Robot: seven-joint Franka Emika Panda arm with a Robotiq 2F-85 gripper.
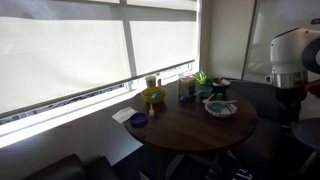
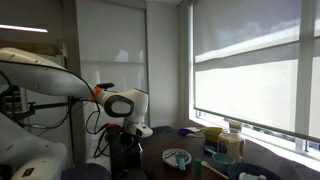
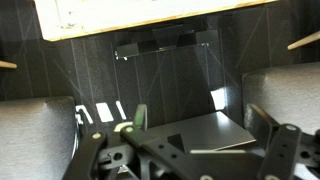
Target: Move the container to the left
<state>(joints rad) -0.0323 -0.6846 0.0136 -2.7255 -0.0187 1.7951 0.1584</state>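
The container (image 1: 152, 82) is a small upright pale jar at the window side of the round dark table (image 1: 190, 128), just behind a yellow bowl (image 1: 153, 96). It also shows in an exterior view (image 2: 232, 144) next to the yellow bowl (image 2: 212, 133). My gripper (image 2: 128, 140) hangs beyond the table's edge, far from the container. In the wrist view the gripper (image 3: 200, 120) is open and empty, with its fingers wide apart over a dark floor. The container is out of the wrist view.
A small purple dish (image 1: 139, 120) sits near the table's edge by a white paper (image 1: 122, 114). A patterned bowl (image 1: 220, 108), a potted plant (image 1: 201, 78) and teal items stand on the table. Grey chair cushions (image 3: 35, 135) flank the gripper. Blinds cover the windows.
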